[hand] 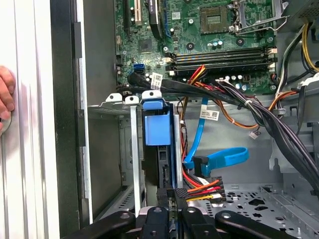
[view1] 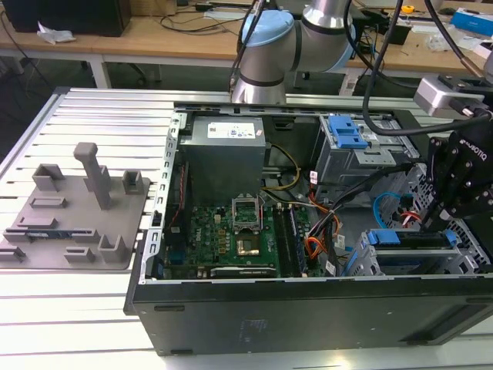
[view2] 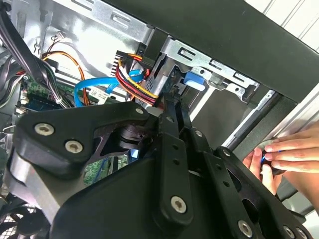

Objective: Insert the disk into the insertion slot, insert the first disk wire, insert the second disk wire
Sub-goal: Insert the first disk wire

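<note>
The disk (view1: 408, 238) is being shown seated in the insertion slot (view1: 368, 266), at the near corner of the open computer case (view1: 308, 308) on the exterior view's right; in the first wrist view its blue caddy is being framed by the cage walls, so the first step is being judged as done; the gripper (hand: 172, 203) is being held at the disk's end, its fingers closed on the black plug of the first disk wire (hand: 204, 188), with the red and orange strands trailing off just beside them; whether that plug is fully home cannot be told, so this step is being judged as under way; the second disk wire (hand: 224, 158) is lying in a loose loop just beside the disk, apart from the gripper, and its connection is being judged as not yet made, though its plug end is too hidden to be sure; a person's hand (view2: 289, 155) is being held over the table beside the case
</note>
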You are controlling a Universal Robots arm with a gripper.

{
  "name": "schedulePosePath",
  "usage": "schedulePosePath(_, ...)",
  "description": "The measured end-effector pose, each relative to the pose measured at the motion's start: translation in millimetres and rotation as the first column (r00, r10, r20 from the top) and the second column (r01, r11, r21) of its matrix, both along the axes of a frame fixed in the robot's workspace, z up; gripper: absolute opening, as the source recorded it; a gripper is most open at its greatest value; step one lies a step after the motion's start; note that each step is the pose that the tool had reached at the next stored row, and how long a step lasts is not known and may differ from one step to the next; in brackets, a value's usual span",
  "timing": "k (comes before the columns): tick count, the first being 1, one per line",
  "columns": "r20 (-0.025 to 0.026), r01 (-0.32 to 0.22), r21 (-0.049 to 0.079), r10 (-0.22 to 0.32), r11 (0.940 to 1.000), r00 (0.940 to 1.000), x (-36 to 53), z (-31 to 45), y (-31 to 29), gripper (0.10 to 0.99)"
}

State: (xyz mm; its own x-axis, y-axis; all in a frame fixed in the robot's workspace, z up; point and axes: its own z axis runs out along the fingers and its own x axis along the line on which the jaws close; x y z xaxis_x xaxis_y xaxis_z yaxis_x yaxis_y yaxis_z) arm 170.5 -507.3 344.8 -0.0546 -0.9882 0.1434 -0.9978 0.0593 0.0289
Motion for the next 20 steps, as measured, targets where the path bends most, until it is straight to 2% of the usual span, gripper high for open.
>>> schedulePosePath(11,-0.0001,0.0,0.0,0.0,1.0,1.0,0.0,-2.6,-1.6,0.165)
schedulePosePath(20,0.0001,0.0,-0.002,0.0,1.0,1.0,0.0,-11.9,-2.9,0.165)
